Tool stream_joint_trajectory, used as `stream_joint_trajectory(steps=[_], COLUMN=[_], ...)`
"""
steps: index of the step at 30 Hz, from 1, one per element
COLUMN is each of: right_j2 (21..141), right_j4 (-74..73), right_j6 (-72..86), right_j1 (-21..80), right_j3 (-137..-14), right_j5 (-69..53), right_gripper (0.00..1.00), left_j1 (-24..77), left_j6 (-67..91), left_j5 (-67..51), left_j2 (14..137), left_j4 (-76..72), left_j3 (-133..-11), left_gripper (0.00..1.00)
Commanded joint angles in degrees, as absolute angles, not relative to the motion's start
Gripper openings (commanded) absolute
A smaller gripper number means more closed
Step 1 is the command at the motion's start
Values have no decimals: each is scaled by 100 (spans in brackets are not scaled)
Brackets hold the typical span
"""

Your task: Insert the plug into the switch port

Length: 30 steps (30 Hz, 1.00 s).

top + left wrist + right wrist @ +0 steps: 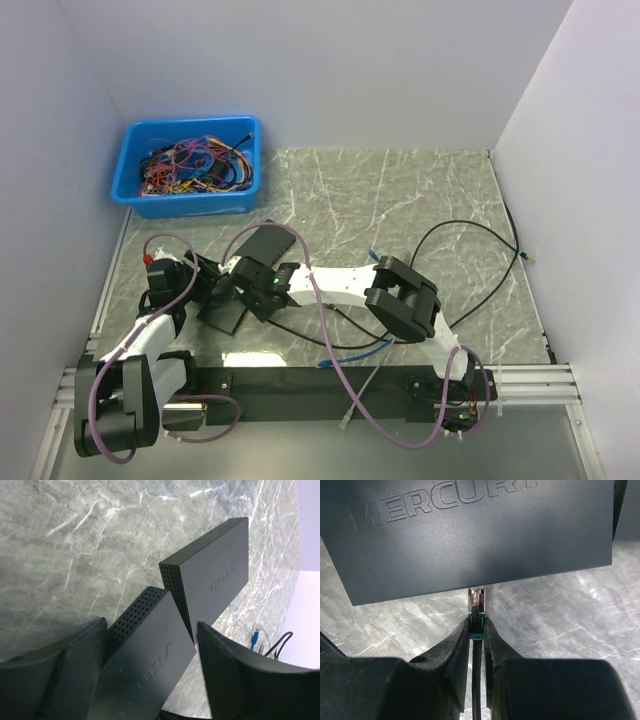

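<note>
A black switch (470, 535) marked MERCURY lies on the marble table, also seen in the top view (225, 315). My right gripper (477, 622) is shut on the plug (477, 600), a clear connector with a teal boot and a black cable (477, 680). The plug's tip meets the switch's near edge; the port itself is hidden under that edge. My left gripper (150, 625) straddles the same switch (145, 660). Its left finger (75, 665) lies against the switch's perforated side, while the right finger (235, 670) stands apart from it.
A second black switch (215, 580) lies just beyond the first, corner to corner. A blue bin (188, 165) of tangled wires stands at the back left. A black cable (470, 240) loops across the right side, and a blue-tipped cable (355, 352) lies near the front edge.
</note>
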<state>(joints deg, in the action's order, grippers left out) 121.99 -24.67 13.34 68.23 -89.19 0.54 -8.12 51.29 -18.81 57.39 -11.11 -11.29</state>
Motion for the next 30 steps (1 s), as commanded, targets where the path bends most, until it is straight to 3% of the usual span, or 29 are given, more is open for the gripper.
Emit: stream_joint_trajectory(steps=[1,5,11,30], right_j2=[12032,11962,11927,11970], right_j4=[-2048,-2065,-2153,-2426], right_j6=[1283,1283,1283,1177], right_j1=[6873,6908,6917,6636], right_j3=[-9167,-9149,-9237,-9571], right_j5=[-97,-62,-9,255], right_gripper=[0,0,0,0], left_j1=[-800,-809,-800,-800], left_j6=[5291,5291,5309,5150], left_j5=[-2267,-2259,-2224,-2250], left_j2=[5835,5889,5810,5898], left_j4=[-1468,-1485,-1380,-1345], left_j3=[-1116,-1099,-1002,-1046], left_gripper=[73,60,51,46])
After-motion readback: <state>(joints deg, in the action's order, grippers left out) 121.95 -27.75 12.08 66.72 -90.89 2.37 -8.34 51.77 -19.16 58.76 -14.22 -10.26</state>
